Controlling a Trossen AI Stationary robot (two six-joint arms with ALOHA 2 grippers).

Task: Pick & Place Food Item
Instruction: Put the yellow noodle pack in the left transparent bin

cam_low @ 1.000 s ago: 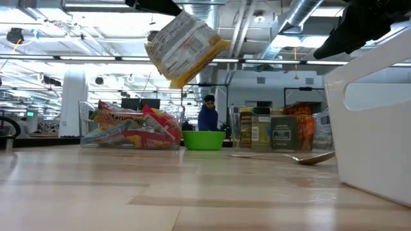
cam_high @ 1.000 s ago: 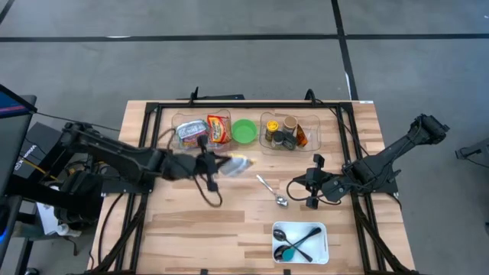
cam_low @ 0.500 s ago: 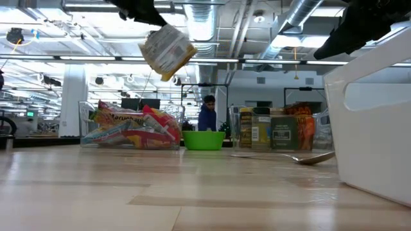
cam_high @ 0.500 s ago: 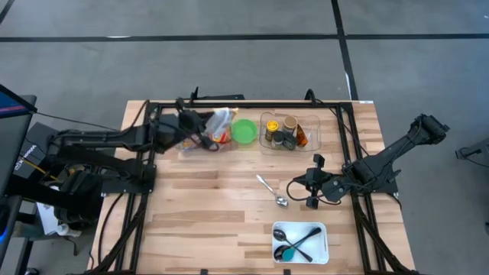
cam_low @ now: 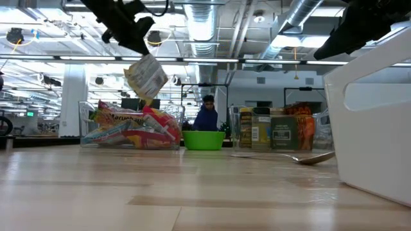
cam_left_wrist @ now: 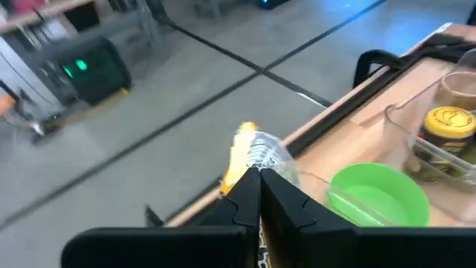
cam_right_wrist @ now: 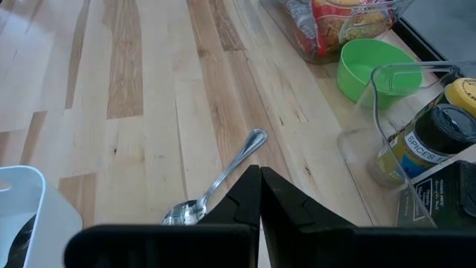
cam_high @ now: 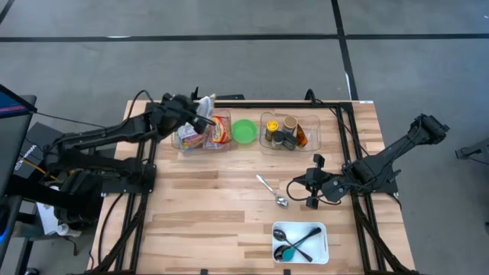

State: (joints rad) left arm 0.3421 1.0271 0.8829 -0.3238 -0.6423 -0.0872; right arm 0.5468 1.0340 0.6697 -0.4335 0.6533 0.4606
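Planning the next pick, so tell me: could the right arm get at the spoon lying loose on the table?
Probably yes. The spoon lies bare on the wood just ahead of the right gripper, nothing between them. Its jaws are shut, so they must open first.

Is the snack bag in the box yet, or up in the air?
In the air. The left gripper is shut on the snack bag, which hangs above the clear bin.

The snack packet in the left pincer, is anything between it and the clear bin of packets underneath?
Nothing visible. The left pincer holds the snack packet in open air above the clear bin, whose top is open. Only the packets already inside lie below.
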